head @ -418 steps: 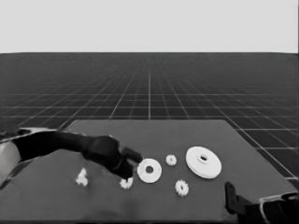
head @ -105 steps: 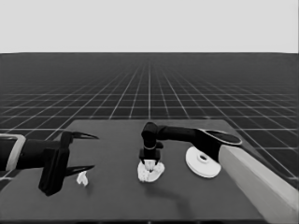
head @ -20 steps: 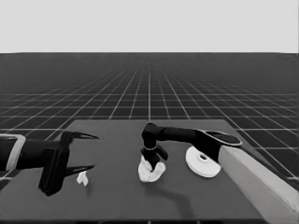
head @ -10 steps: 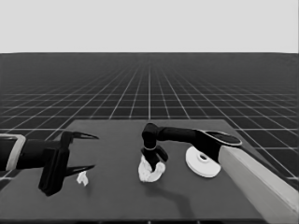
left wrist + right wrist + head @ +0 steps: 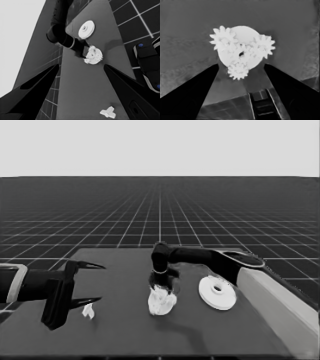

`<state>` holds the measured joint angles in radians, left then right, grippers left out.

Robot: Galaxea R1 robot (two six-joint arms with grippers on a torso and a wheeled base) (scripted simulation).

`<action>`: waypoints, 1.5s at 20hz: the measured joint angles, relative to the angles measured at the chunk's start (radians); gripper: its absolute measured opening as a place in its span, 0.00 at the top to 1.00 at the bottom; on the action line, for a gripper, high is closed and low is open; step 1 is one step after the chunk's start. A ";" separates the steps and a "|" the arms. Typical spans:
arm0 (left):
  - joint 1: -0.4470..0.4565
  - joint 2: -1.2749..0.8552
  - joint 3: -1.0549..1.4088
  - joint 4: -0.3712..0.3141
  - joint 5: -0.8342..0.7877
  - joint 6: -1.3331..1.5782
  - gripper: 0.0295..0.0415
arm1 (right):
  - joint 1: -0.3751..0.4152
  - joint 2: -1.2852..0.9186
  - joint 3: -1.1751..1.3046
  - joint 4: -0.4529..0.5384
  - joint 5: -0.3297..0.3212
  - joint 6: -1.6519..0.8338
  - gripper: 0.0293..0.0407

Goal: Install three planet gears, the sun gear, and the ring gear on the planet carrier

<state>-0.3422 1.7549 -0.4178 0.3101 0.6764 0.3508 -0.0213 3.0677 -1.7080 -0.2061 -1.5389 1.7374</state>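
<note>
The smaller round part [image 5: 161,302] lies near the middle of the tabletop [image 5: 125,330] and serves as the landmark here: in the right wrist view it carries three small gears [image 5: 238,70] around its rim and what looks like a fourth at its centre hole, all meshed together. The right end effector [image 5: 161,282] hangs directly above that stack, on its far side in the head view, with its two fingers spread wide and nothing between them; the gears show in the open gap below. The larger round part [image 5: 217,292] sits flat to the right of the smaller round part, apart from it, and just beside the right arm's forearm. Being round, it has no long axis to line up with, only a raised hub and hole. By my reading the gears are seated and the coming move is a sideways shift of the right end effector, away from the stack toward the larger part, since that arm is far nearer to it. The left end effector [image 5: 85,282] waits well to the left of the stack, fingers apart and empty, with a thin white piece [image 5: 88,310] lying under it, not gripped.
</note>
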 joint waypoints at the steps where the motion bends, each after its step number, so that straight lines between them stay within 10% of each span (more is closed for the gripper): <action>1: 0.000 0.000 0.000 0.000 0.000 0.000 0.25 | 0.022 -0.002 0.008 0.018 -0.002 -0.148 0.17; 8: 0.000 0.000 0.000 0.000 0.000 0.000 0.25 | 0.050 -0.005 0.016 0.045 -0.001 -0.357 0.19; 9: 0.000 0.000 0.000 0.000 0.000 0.000 0.25 | -0.075 -0.281 0.471 -0.173 0.147 -0.776 0.02; 11: 0.000 0.000 0.000 0.000 0.000 0.000 0.25 | -0.256 -0.965 1.024 -0.381 0.284 -1.198 0.16; 18: 0.000 0.000 0.000 0.000 0.000 0.000 0.25 | -0.332 -1.301 1.314 -0.489 0.357 -1.416 0.19; 19: 0.000 0.000 0.000 0.000 0.000 0.000 0.25 | -0.008 -1.130 1.042 -0.055 0.236 -1.117 0.09; 20: 0.000 0.000 0.000 0.000 0.000 0.000 0.25 | 0.095 -0.981 0.736 0.059 0.167 -1.006 0.12; 26: 0.000 0.000 0.000 0.000 0.000 0.000 0.25 | 0.100 -0.694 0.133 0.122 0.050 -0.952 0.19; 30: 0.000 0.000 0.000 0.000 0.000 0.000 0.25 | -0.025 -0.651 0.044 0.038 0.137 -0.976 0.19</action>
<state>-0.3422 1.7549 -0.4178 0.3101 0.6764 0.3508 -0.0468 2.4167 -1.6644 -0.1685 -1.4016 0.7619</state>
